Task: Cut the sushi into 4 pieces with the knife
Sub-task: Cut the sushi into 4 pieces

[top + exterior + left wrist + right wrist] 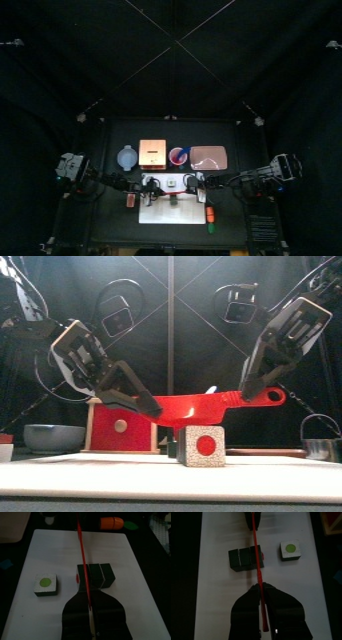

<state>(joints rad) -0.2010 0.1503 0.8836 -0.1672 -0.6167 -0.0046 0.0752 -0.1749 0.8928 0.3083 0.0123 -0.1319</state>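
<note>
A red knife was held at both ends over the sushi roll.
The left gripper was clamped on the blade tip; the roll sat just under the blade on the white cutting board, a loose slice beside it; the right gripper pinched the handle.

Dim black-curtained booth, overhead light brightest on the white cutting board and red knife, wrist views dark.
</note>
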